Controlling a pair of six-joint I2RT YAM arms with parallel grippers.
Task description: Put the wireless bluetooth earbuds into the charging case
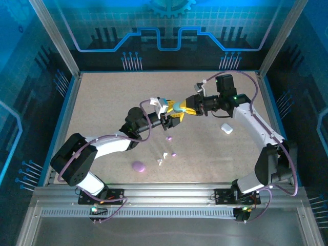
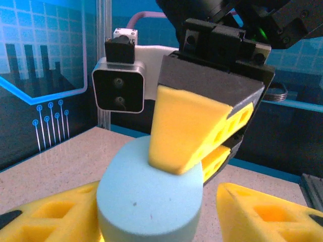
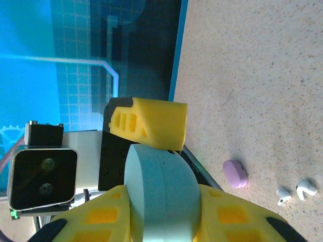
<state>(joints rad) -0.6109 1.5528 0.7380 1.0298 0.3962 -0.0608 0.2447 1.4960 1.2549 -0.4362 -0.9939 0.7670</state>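
While right gripper clamps blue case, left gripper brackets it loosely.

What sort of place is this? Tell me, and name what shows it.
Probably a robot lab test cell, not a home or shop: a speckled table walled by aluminium frame posts, glowing blue circuit-pattern panels behind, and two arms bolted to a metal rail at its near edge.
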